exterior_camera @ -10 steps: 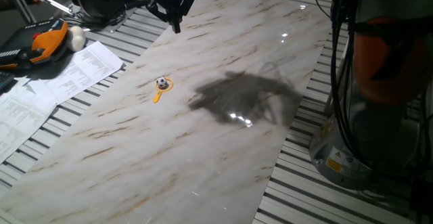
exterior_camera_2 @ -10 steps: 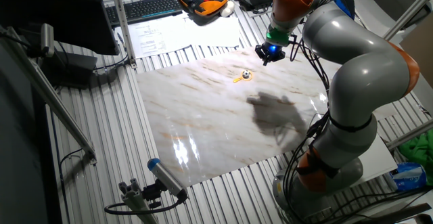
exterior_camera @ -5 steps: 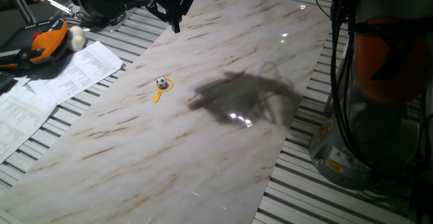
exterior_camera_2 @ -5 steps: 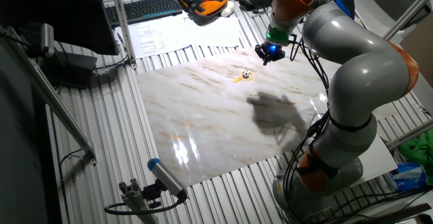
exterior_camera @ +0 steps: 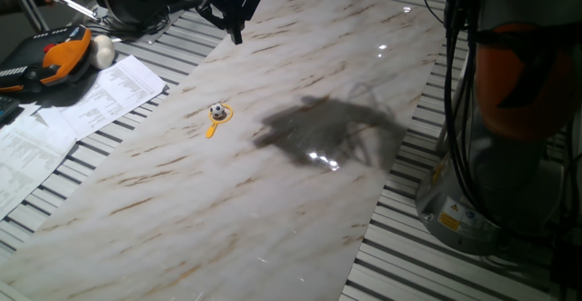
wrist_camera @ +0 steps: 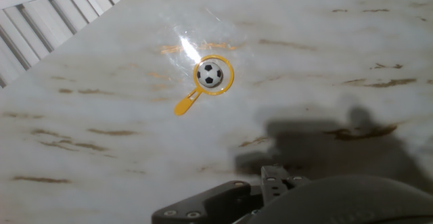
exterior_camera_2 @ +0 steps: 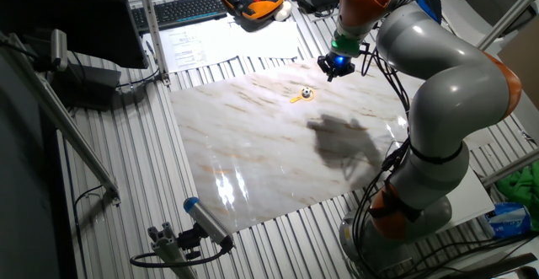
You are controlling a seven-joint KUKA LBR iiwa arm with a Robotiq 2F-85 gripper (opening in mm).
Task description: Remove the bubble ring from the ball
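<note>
1. Pincer (exterior_camera: pixel 236 30) of mine hangs above the far edge of the marble tabletop (exterior_camera: pixel 273 201), well apart from the task's things; in the other fixed view it (exterior_camera_2: pixel 336 67) sits below a blue light on my wrist. Whether its jaws stand wide or narrow, I cannot tell (the fingertips are too small and dark in both fixed views, and the hand view shows only a dark part of my hand at the bottom edge).

2. Down on the marble, the ball (wrist_camera: pixel 211 74) rests inside the loop of the bubble ring (wrist_camera: pixel 203 88), white with dark patches, the orange-yellow loop lying flat around it. The ring's short handle points away from the loop toward the lower left in the hand view.

3. From one fixed view, the ball (exterior_camera: pixel 217 112) and the bubble ring (exterior_camera: pixel 215 124) lie in the open on the slab, near my dark shadow (exterior_camera: pixel 327 128) but outside it.

4. Off the slab, printed papers (exterior_camera: pixel 55 119) lie on the ribbed surface, with an orange-and-black tool (exterior_camera: pixel 55 57) and a plain whitish ball (exterior_camera: pixel 102 52) just beside it.

5. Seen from the other side, the ball (exterior_camera_2: pixel 306 93) and ring (exterior_camera_2: pixel 298 98) lie near my pincer, not touching it.
</note>
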